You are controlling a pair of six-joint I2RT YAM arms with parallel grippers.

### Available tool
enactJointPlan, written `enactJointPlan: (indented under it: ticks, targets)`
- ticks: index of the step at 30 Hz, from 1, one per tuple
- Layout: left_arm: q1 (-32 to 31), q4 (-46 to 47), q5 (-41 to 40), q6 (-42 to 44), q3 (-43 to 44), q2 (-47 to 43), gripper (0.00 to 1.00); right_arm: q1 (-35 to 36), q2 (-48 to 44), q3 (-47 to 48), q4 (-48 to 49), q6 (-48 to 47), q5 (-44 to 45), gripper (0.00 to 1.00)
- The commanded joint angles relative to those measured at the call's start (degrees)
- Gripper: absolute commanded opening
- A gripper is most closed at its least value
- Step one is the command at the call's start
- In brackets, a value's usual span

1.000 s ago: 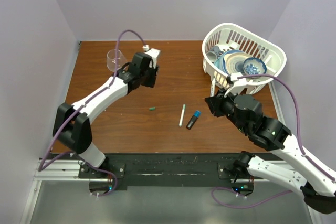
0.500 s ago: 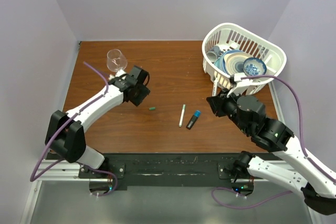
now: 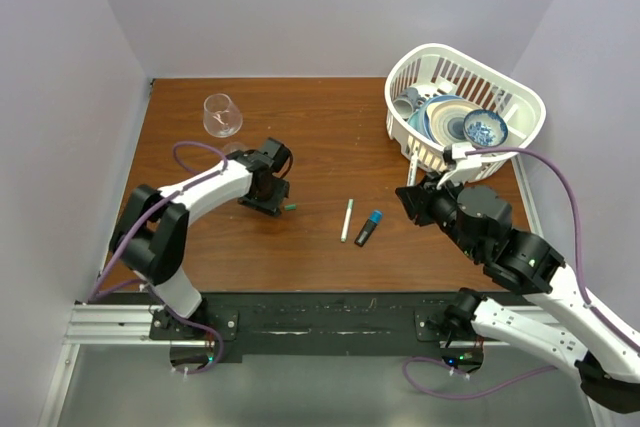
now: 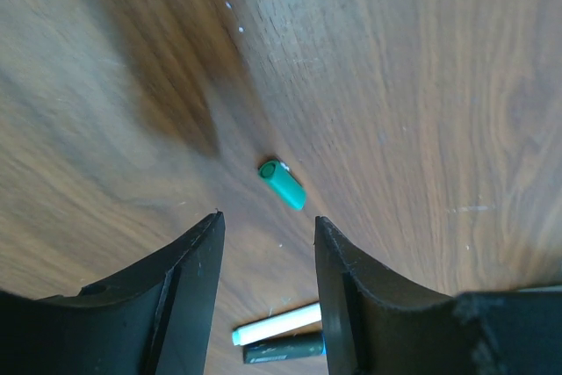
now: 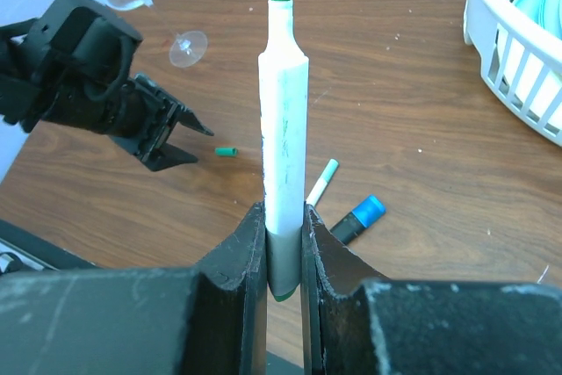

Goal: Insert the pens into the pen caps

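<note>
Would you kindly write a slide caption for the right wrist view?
Right end effector grips a white pen, tip outward; open left end effector hovers by a green cap.

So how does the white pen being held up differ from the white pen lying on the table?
The held white plastic pen is clamped in the right end effector, off the brown wooden table; the lying white plastic pen rests flat there, untouched. The held one shows a dark green tip; the lying one's visible end is paler teal. Both are thin and white-bodied.
</note>
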Motion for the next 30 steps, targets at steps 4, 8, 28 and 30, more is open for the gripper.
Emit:
enactJointPlan:
  ticks: [4, 8, 28, 30]
  targets:
    - [-0.1, 2.1, 2.1, -3.6, 3.5, 3.7, 0.51, 0.2, -0.7, -0.8, -0.1, 0.1, 2.1, 0.00]
    - [0.0, 2.1, 3.1, -4.1, 4.3, 6.4, 0.51, 0.2, -0.1, -1.2, 1.0, -0.3, 2.0, 0.00]
    - [-0.5, -5.0, 0.2, -3.1, 9.1, 13.1, 0.29, 0.2, 0.1, -2.1, 2.2, -0.2, 2.6, 0.00]
    - [-0.5, -5.4, -0.4, -2.9, 8.8, 12.5, 0.27, 0.2, 0.2, -2.2, 2.3, -0.1, 2.4, 0.00]
